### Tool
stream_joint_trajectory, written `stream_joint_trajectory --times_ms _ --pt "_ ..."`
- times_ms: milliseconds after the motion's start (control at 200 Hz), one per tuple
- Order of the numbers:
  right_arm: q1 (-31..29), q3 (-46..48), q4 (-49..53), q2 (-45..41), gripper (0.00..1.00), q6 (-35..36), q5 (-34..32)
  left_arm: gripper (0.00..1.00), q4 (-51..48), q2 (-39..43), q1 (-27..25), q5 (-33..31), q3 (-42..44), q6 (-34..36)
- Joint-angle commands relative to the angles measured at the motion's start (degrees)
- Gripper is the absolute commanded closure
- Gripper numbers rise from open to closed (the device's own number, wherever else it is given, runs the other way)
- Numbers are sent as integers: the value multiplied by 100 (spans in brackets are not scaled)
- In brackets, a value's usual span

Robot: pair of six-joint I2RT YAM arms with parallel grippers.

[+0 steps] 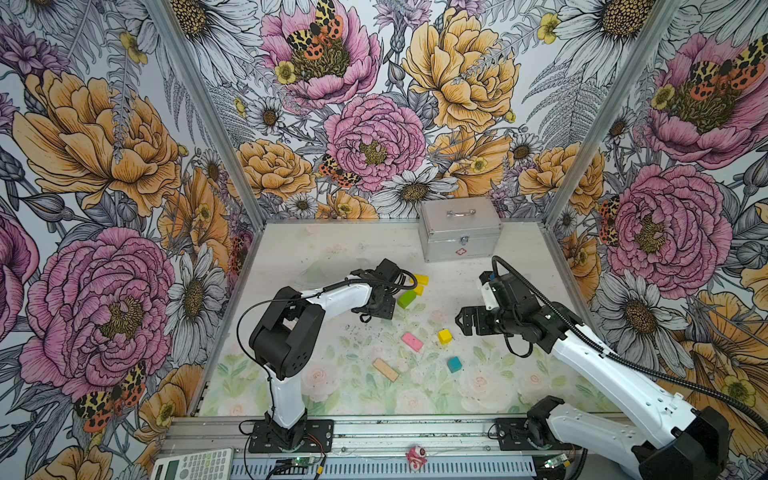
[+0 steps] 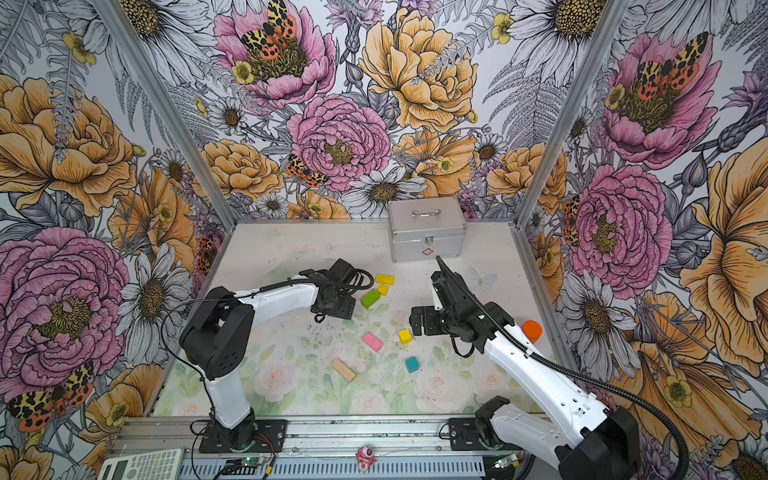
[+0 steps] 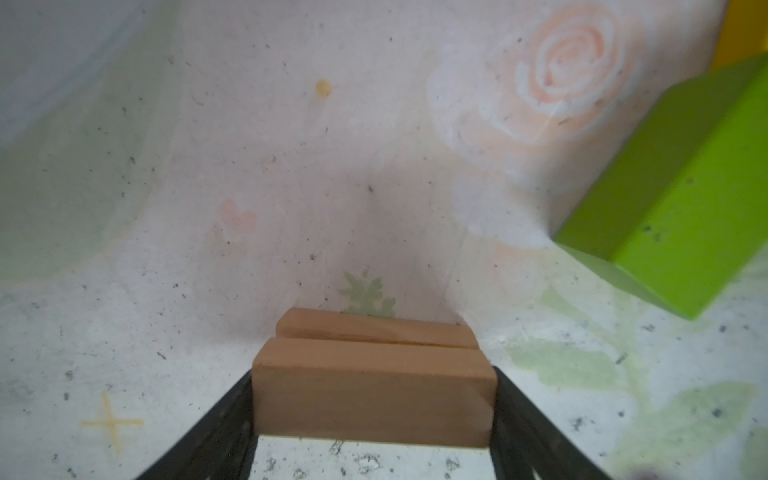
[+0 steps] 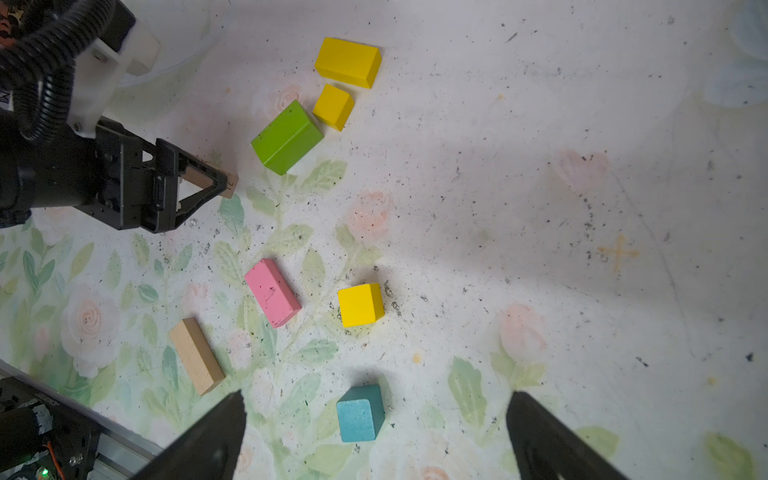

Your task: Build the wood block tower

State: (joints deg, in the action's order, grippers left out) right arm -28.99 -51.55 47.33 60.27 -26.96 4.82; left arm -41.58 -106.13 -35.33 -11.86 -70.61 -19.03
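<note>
— Between the fingers (image 3: 224,432) of the left pincer (image 3: 373,374), crosswise, I have the near tan bar (image 3: 374,399): its long axis runs from finger to finger, and each black finger stands against one end.
— Clamped, or only flanking it?
— I cannot tell: the fingers meet both ends, but whether they press does not show. Just past the fingertips lies the far tan bar (image 3: 376,330), parallel, with only a thin seam between the two.
— So what does the next move turn on?
— On that axis, I judge. I would spread along the bar's length and lift straight away, so nothing drags the pair askew. The green bar (image 3: 673,187) lies near, on the side toward the right arm.
— And the right pincer (image 1: 462,321)?
— Fingers wide apart, nothing between them, well apart from the pair. The loose tan bar (image 1: 385,369) lies nearer the left pincer, back toward its arm's base; the pink slab (image 1: 412,341) lies about midway between both pincers.
</note>
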Motion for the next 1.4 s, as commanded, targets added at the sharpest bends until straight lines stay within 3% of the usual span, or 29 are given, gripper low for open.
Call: stream_joint_trajectory --times_ms 0,971,1396 --pt "43 -193 -84 52 0 77 19 16 63 65 68 140 -32 73" --pt "52 -229 -83 99 0 42 25 16 46 128 97 149 -202 255" --pt "52 -207 -84 115 0 88 11 6 -97 576 -57 27 -369 243"
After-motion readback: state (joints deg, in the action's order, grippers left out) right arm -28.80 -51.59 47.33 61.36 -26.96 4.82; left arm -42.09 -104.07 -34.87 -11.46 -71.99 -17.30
